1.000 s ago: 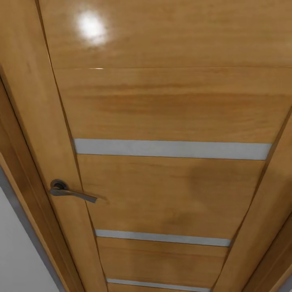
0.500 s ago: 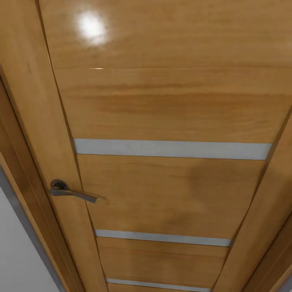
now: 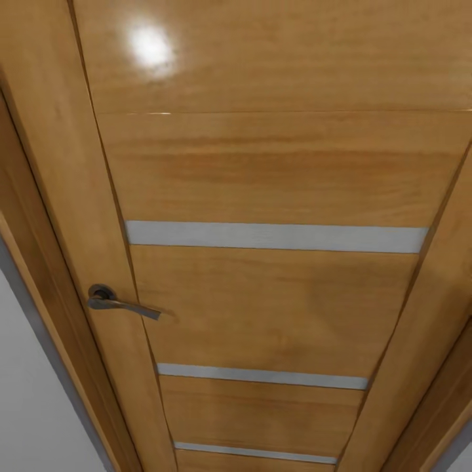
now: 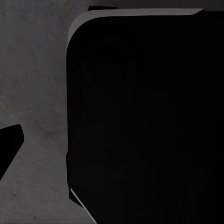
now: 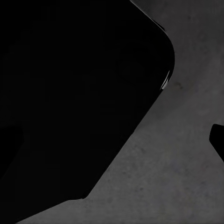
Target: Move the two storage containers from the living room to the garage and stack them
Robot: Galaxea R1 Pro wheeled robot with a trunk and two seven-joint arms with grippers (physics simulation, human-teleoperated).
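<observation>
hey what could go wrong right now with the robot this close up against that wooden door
The door looks very close to the head camera, so driving forward would likely bump it. Its handle sits toward the robot's left side; whether an arm could catch on it can't be judged, since both wrist views show mostly dark shapes over the concrete floor. No containers are visible, so the load can't be checked.

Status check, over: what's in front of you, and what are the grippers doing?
Honey-wood door dead ahead, handle at its left. Wrist views: dark concrete floor, black robot body. Gripper state unreadable. Door looks shut, blocking the way.

Honey-wood door (image 3: pixel 275 164), frosted grey strips (image 3: pixel 275 236), dark handle (image 3: pixel 121 303).
</observation>
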